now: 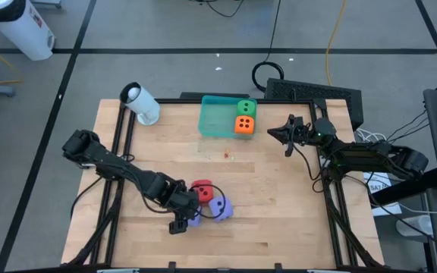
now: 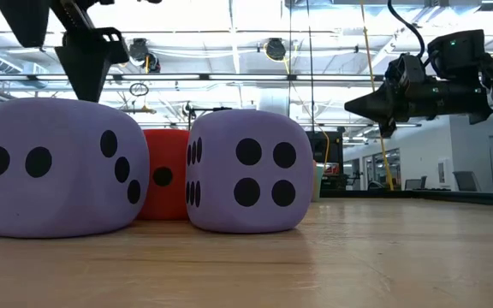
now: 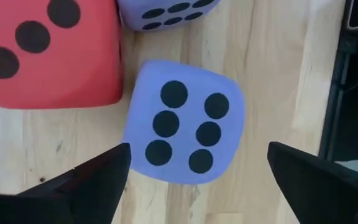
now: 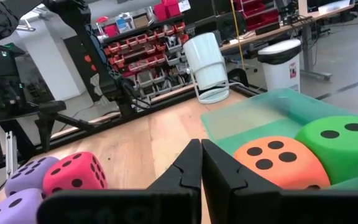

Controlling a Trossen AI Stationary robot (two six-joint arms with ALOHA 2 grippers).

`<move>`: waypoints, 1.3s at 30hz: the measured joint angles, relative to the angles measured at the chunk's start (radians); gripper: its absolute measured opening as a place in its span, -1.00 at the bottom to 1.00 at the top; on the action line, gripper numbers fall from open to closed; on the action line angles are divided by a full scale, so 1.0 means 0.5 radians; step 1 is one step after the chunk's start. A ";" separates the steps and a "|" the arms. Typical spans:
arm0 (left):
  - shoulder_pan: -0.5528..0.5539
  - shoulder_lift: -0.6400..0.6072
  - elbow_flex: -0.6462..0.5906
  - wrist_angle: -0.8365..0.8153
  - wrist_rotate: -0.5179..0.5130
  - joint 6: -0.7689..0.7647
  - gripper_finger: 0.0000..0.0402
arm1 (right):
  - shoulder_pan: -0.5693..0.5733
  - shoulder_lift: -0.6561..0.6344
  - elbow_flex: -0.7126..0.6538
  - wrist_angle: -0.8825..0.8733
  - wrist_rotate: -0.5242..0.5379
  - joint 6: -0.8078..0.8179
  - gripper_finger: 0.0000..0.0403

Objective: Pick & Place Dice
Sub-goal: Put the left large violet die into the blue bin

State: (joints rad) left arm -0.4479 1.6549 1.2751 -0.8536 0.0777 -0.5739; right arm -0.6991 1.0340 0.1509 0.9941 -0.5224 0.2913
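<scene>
Two purple-blue dice lie on the table's near middle, one point(image 3: 182, 121) with six pips up and the other point(image 1: 219, 206) just to its right. A red die point(image 1: 202, 189) stands behind them. My left gripper point(image 3: 199, 149) hangs open over the six-pip die, pointing steeply down with a finger on either side and clear of it. The green die point(image 1: 246, 108) and the orange die point(image 1: 244, 125) sit in the teal tray point(image 1: 212, 120) at the far edge. My right gripper point(image 1: 285, 136) is shut and empty, held above the table right of the tray.
A white cylinder point(image 1: 141, 102) lies at the table's far left corner. Tiny red bits point(image 1: 227, 155) lie on the wood below the tray. Black frame rails point(image 1: 338, 212) run along the table's sides. Bare wood stretches between the tray and the near dice.
</scene>
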 joint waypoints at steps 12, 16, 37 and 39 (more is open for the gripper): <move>0.018 0.016 0.000 -0.013 -0.051 0.229 0.99 | 0.000 0.000 0.000 -0.045 0.002 -0.018 -1.00; 0.021 0.016 0.000 -0.012 -0.059 0.248 0.99 | 0.001 0.000 0.000 -0.101 0.005 -0.064 -1.00; 0.012 0.239 -0.003 0.118 0.019 0.253 0.99 | 0.001 0.000 0.000 -0.129 0.004 -0.084 -1.00; 0.011 0.262 -0.002 0.135 0.024 0.275 0.99 | 0.001 0.000 0.000 -0.128 0.004 -0.084 -1.00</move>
State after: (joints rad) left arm -0.4423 1.7859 1.2743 -0.7860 0.0898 -0.4366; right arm -0.6987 1.0340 0.1509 0.9298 -0.5205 0.2493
